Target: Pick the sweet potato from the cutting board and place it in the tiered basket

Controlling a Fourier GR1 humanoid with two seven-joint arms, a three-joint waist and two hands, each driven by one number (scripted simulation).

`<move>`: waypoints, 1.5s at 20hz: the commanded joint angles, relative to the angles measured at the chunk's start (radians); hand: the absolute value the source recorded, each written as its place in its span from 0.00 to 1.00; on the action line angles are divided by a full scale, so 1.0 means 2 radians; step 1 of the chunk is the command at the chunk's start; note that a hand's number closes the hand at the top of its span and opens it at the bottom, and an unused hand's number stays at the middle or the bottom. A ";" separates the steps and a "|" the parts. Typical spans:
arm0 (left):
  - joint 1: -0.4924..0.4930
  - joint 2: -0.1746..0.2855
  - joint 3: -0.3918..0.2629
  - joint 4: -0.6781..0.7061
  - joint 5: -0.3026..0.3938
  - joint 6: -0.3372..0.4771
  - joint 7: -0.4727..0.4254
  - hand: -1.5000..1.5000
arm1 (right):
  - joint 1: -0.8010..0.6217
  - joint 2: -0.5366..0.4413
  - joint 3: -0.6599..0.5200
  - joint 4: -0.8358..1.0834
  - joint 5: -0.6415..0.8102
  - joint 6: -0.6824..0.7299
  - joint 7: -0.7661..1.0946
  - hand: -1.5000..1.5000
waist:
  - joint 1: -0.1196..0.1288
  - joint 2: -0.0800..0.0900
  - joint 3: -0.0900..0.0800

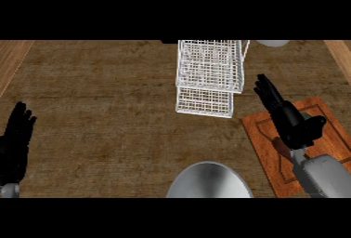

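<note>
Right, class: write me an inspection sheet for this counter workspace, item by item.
Surface: brown mottled counter.
Job's things: white wire tiered basket at the far edge; cutting board at the right; sweet potato not clearly seen, perhaps hidden under the right hand.
Clutter: grey metal bowl at the near edge; pale object cut off at the far edge.
Hands: right hand open over the board; left hand open, resting at the left edge.
Cables: nothing seen.
Surroundings: lighter wood strips at both sides.

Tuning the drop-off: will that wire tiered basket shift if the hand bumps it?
Probably. The tiered basket is open white wire, so likely light and apt to slide on the counter. Its tiers stack upward, so a high knock may tip it.
</note>
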 commanded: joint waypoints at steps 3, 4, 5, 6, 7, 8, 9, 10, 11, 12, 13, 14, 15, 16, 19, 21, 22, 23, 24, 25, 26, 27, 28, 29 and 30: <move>0.002 0.024 -0.013 0.030 0.009 -0.059 0.020 0.50 | 0.020 -0.037 -0.013 0.078 -0.085 0.203 -0.044 1.00 | 0.013 -0.001 0.001; 0.012 0.008 -0.037 0.031 -0.011 -0.044 0.020 0.50 | 0.025 -0.051 -0.004 0.077 -0.103 0.252 -0.035 1.00 | 0.012 0.000 0.001; 0.002 0.018 -0.032 0.043 -0.004 -0.058 0.028 0.50 | 0.036 -0.054 0.004 0.081 -0.118 0.296 -0.045 1.00 | 0.008 0.004 0.002; 0.013 0.022 -0.039 0.047 -0.005 -0.069 0.026 0.50 | 0.047 -0.070 0.010 0.087 -0.124 0.336 -0.047 1.00 | 0.009 0.008 0.003; 0.024 0.006 -0.025 0.043 0.003 -0.044 0.027 0.50 | 0.034 0.033 -0.128 0.063 -0.200 0.133 -0.108 1.00 | -0.059 -0.007 0.022; 0.025 0.013 -0.043 0.048 0.005 -0.075 0.031 0.50 | 0.049 -0.030 -0.019 0.045 -0.161 0.359 -0.121 1.00 | -0.004 -0.003 0.004; 0.024 0.009 -0.044 0.059 0.011 -0.082 0.033 0.50 | 0.081 -0.057 -0.026 0.056 -0.131 0.385 -0.177 0.00 | -0.014 -0.005 0.002; 0.025 0.019 -0.040 0.055 0.010 -0.086 0.039 0.50 | 0.089 -0.091 -0.042 0.063 -0.084 0.389 -0.228 0.00 | -0.012 -0.008 0.002; 0.025 0.015 -0.042 0.068 0.011 -0.094 0.030 0.50 | 0.081 -0.109 -0.053 0.072 -0.019 0.340 -0.254 0.00 | -0.012 -0.008 0.000; 0.030 0.025 -0.031 0.070 0.019 -0.103 0.027 0.50 | 0.072 -0.127 -0.060 0.071 0.024 0.290 -0.253 0.00 | -0.010 -0.010 0.000; 0.025 0.017 -0.043 0.056 0.010 -0.089 0.041 0.50 | 0.069 -0.155 -0.059 0.071 0.065 0.257 -0.242 0.00 | -0.014 -0.012 0.000; 0.025 0.023 -0.034 0.070 0.015 -0.096 0.038 0.50 | 0.064 -0.178 -0.048 0.067 0.108 0.233 -0.234 0.00 | -0.014 -0.012 -0.002; 0.016 0.019 -0.039 0.068 0.012 -0.092 0.039 0.50 | 0.044 -0.202 -0.047 0.064 0.144 0.206 -0.222 0.00 | -0.011 -0.011 -0.003; 0.020 0.021 -0.038 0.064 0.015 -0.098 0.036 0.50 | 0.046 -0.223 -0.041 0.061 0.179 0.188 -0.224 0.00 | -0.009 -0.014 -0.003; 0.021 0.032 -0.032 0.070 0.021 -0.115 0.037 0.50 | 0.055 -0.255 -0.024 0.056 0.261 0.134 -0.229 0.00 | -0.004 -0.012 -0.002; 0.006 0.019 -0.039 0.069 0.014 -0.105 0.040 0.50 | 0.056 -0.269 -0.008 0.065 0.293 0.137 -0.235 0.00 | 0.001 -0.010 -0.002; 0.014 0.023 -0.037 0.076 0.018 -0.119 0.034 0.50 | 0.060 -0.275 0.004 0.049 0.297 0.154 -0.210 0.00 | 0.002 -0.010 -0.002; 0.009 0.034 -0.030 0.067 0.023 -0.125 0.045 0.50 | 0.044 -0.269 0.021 0.057 0.310 0.173 -0.199 0.00 | 0.010 -0.009 -0.002; 0.006 0.024 -0.042 0.060 0.007 -0.110 0.043 0.50 | 0.039 -0.291 0.027 0.036 0.312 0.201 -0.183 0.00 | 0.008 -0.010 -0.002; 0.001 0.018 -0.045 0.071 0.005 -0.111 0.042 0.50 | 0.031 -0.281 0.044 0.044 0.332 0.205 -0.173 0.00 | 0.010 -0.009 -0.002; 0.010 0.016 -0.038 0.091 0.004 -0.116 0.027 0.50 | 0.032 -0.296 0.033 0.011 0.311 0.238 -0.159 0.00 | 0.005 -0.010 -0.003; 0.022 0.026 -0.034 0.052 0.014 -0.119 0.049 0.50 | 0.032 -0.275 0.048 -0.018 0.328 0.227 -0.119 0.00 | 0.008 -0.011 -0.002; -0.002 0.027 -0.025 0.070 0.012 -0.121 0.057 0.50 | 0.019 -0.270 0.037 -0.031 0.323 0.244 -0.105 0.00 | 0.005 -0.011 -0.002; 0.012 0.010 -0.031 0.072 0.006 -0.120 0.038 0.50 | 0.045 -0.261 0.034 -0.062 0.328 0.233 -0.083 0.00 | 0.002 -0.011 -0.002; -0.003 0.010 -0.018 0.104 0.002 -0.132 0.025 0.50 | 0.029 -0.244 0.020 -0.045 0.335 0.246 -0.083 0.00 | 0.004 -0.010 -0.002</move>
